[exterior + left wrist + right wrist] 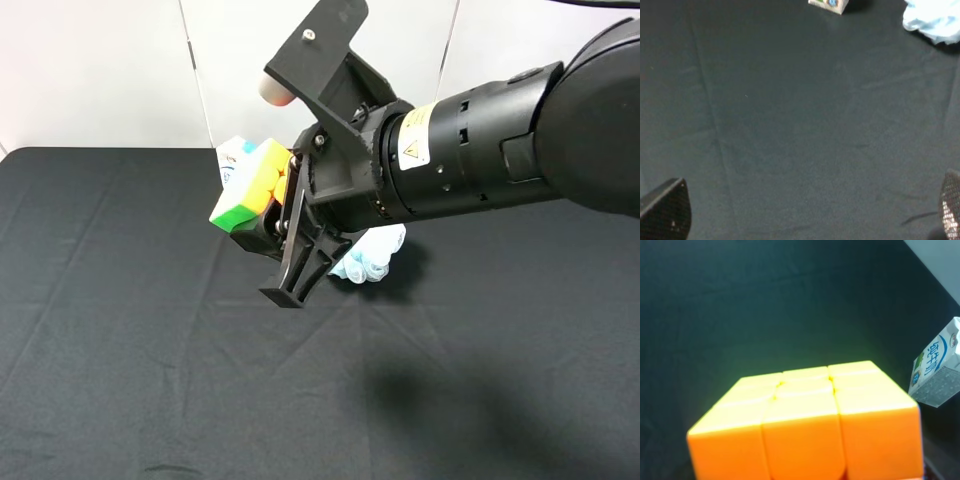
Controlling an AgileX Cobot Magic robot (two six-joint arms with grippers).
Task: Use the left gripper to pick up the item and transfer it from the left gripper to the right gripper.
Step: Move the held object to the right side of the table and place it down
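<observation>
Fingers (300,268) of the right gripper (283,212) are clenched on the item (250,190), a small puzzle cube showing yellow, orange and green faces. It is held up in the air above the bench (120,330), tilted, at the tip of the bulky black arm (470,140) with the yellow label. In the right wrist view an orange face of the cube fills the near foreground, right against the camera.

Fingers (667,210) of the left gripper (809,215) are released and spread wide, with only the black cloth of the bench between them.

Just behind the cube in the exterior high view stands the white-and-blue milk carton (232,158), partly hidden by it. The fluffy light-blue pouf (370,255) lies on the cloth beneath the right arm. The carton and the pouf sit apart from each other, well away from the left fingers.
</observation>
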